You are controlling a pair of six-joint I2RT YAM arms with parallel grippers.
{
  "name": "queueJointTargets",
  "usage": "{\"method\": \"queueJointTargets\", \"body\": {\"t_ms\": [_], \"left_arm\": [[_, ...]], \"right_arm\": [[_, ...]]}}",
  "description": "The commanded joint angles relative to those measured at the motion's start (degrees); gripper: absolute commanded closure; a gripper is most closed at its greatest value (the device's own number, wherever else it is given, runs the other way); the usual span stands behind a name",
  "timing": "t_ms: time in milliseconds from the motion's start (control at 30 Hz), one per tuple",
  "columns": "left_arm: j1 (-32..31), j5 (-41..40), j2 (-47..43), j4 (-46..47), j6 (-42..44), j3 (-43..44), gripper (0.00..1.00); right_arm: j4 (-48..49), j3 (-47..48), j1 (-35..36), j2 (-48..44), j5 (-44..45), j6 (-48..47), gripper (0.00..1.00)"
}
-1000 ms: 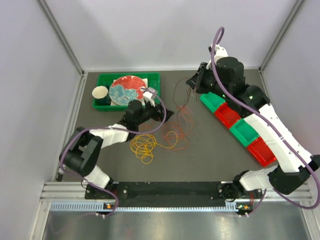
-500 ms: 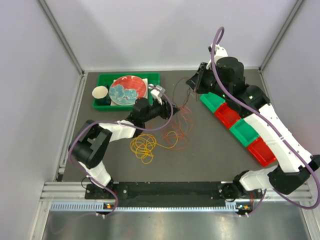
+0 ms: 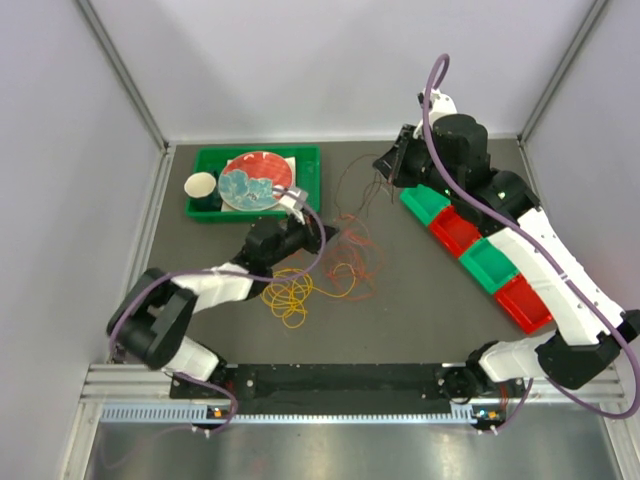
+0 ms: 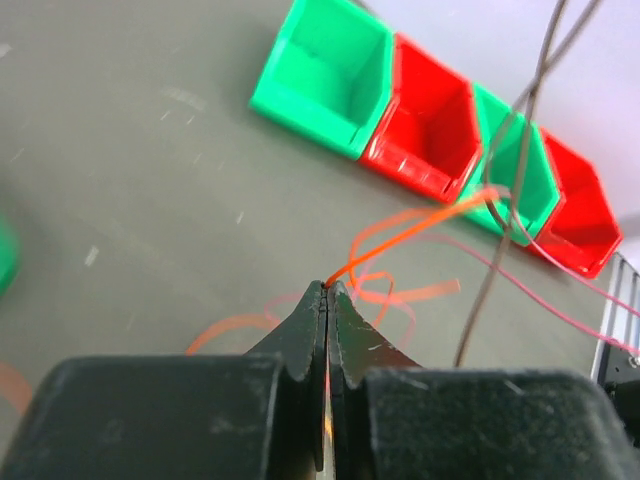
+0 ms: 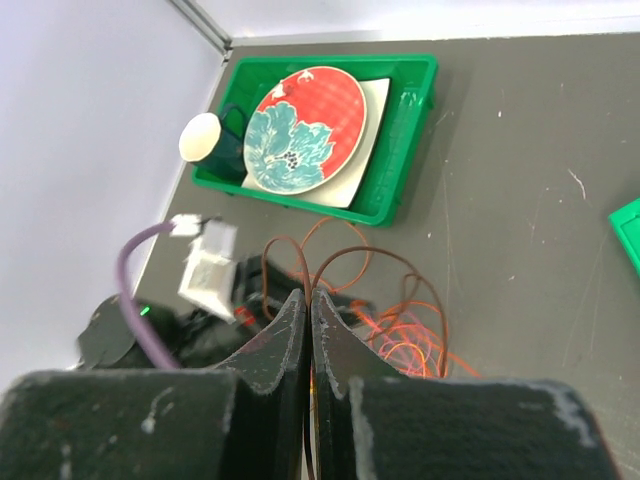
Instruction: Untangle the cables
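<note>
1. Yellow cable (image 3: 288, 292) lies nearest, centre-left. Its loops overlap the orange cable (image 3: 345, 271) just to the right, so a pull may drag both.
2. Left gripper (image 4: 327, 290) has its jaws together, pinching one orange strand at the very tips. Thin wire could slip out under tension.
3. Right gripper (image 5: 308, 296), far right, has its jaws together on the dark maroon cable (image 5: 362, 249). Pulling against the left could tighten the knot.
4. Green tray (image 3: 215, 214) sits far left, bins (image 3: 455, 230) right. Swinging loops could snag a rim.
</note>
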Motion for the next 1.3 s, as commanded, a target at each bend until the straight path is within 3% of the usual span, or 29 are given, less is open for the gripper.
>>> {"method": "queueJointTargets", "body": {"t_ms": [0, 100, 267, 533, 633, 867, 1267], "left_arm": [[0.0, -11.2, -13.0, -5.9, 1.3, -5.9, 1.0], [0.1, -22.0, -21.3, -14.1, 0.9, -10.0, 1.0], [0.8, -32.9, -30.3, -24.5, 3.0, -13.7, 1.0], [1.7, -44.6, -34.5, -32.2, -0.8, -14.3, 1.0], [2.3, -44.6, -35.1, -34.0, -0.1, -13.7, 1.0], [3.2, -49.6, -33.7, -38.4, -0.5, -11.4, 1.0], [4.1, -48.4, -27.6, -36.5, -4.0, -12.3, 1.0]], "right_arm": [[1.1, 1.2, -0.4, -1.7, 3.5, -0.8, 1.0], [0.5, 1.2, -0.4, -2.3, 6.7, -1.3, 1.0], [1.1, 1.1, -0.6, -4.0, 10.6, -1.5, 1.0], [2.3, -6.0, -6.4, -4.0, 11.3, -0.2, 1.0], [4.6, -10.4, -9.1, -2.9, 7.3, 0.6, 1.0], [4.9, -12.3, -9.2, -1.0, 8.6, 1.3, 1.0], [-2.4, 10.0, -9.2, -1.5, 11.1, -4.5, 1.0]]}}
